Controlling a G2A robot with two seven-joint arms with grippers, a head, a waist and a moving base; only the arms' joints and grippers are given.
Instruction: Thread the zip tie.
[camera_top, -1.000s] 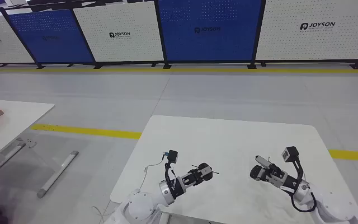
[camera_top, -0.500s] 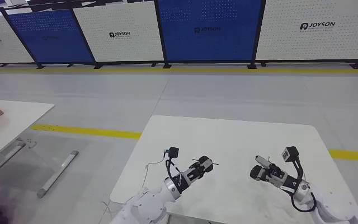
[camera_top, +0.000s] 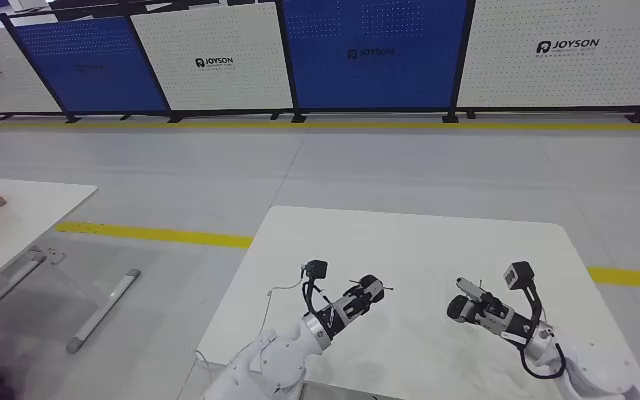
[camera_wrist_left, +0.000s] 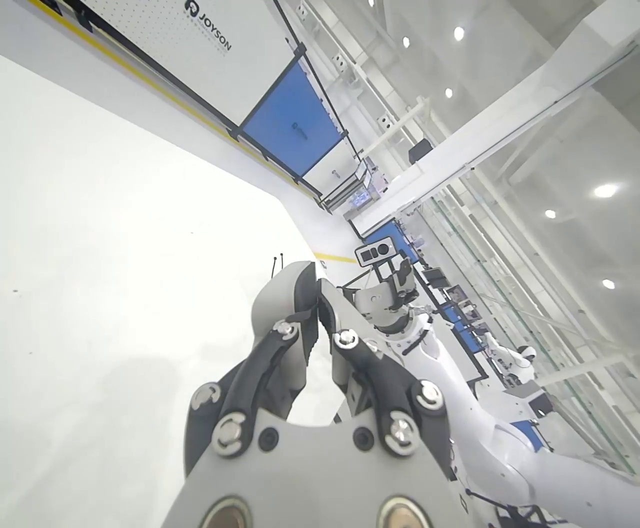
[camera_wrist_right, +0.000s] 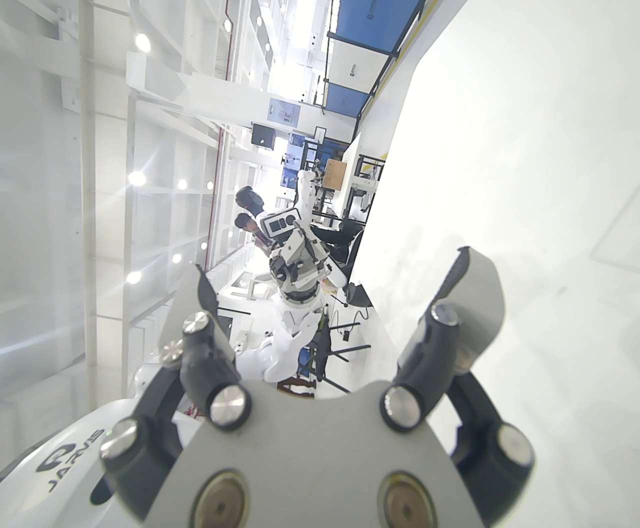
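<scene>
Pinching the thin black plastic zip tie (camera_wrist_left: 298, 316), your left gripper (camera_top: 370, 289) is clamped tight on it, well above the smooth white table (camera_top: 420, 240). The tie's long axis runs crosswise to those fingers, and its slim ends poke out either side. Well apart from the left gripper, your right gripper (camera_top: 457, 300) gapes wide and empty, pointed toward it. It looks best placed to catch an end.

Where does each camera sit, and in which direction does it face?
Top view: above the arms, looking down at the table; left gripper and right gripper show.
Left wrist view: on the left wrist, facing past its shut fingers, pinching the zip tie, toward the right arm.
Right wrist view: on the right wrist, facing between its open fingers toward the left arm.
Shared: each wrist view shows the opposite arm.
</scene>
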